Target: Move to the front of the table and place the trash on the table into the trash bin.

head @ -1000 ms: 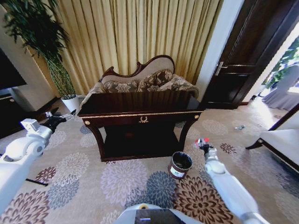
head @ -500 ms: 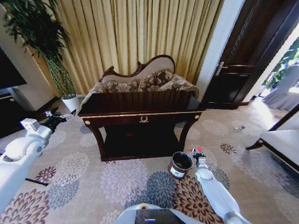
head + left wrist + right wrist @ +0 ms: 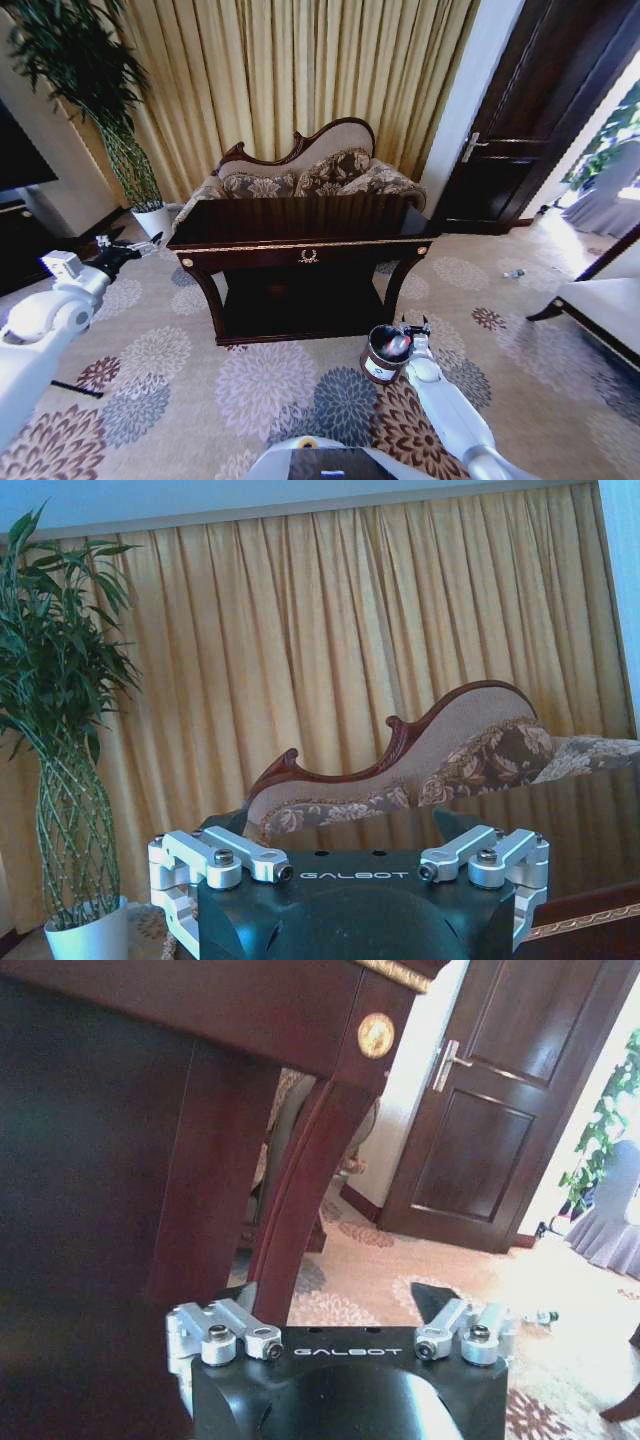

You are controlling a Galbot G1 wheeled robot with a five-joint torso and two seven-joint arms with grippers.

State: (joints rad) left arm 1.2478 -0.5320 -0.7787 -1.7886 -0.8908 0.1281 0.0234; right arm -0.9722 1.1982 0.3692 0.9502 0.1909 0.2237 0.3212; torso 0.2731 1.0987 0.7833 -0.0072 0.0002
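The dark-brown table with gold trim stands in the middle of the head view, in front of the sofa. The round trash bin sits on the carpet by the table's front right leg. My right gripper hangs over the bin's right rim. It is open, and in the right wrist view the right gripper has nothing between its fingers and faces the table leg. A pale piece of trash with red on it lies in the bin's mouth. My left gripper is open and held out left of the table.
A floral sofa and yellow curtains stand behind the table. A potted plant is at the left and a dark door at the right. A small clear object lies on the carpet at the right, near a pale-cushioned chair with a dark frame.
My right gripper has moved left and down from beside the bin to over its rim. The red-topped item it carried has left its fingers and lies in the bin. The left arm has barely moved.
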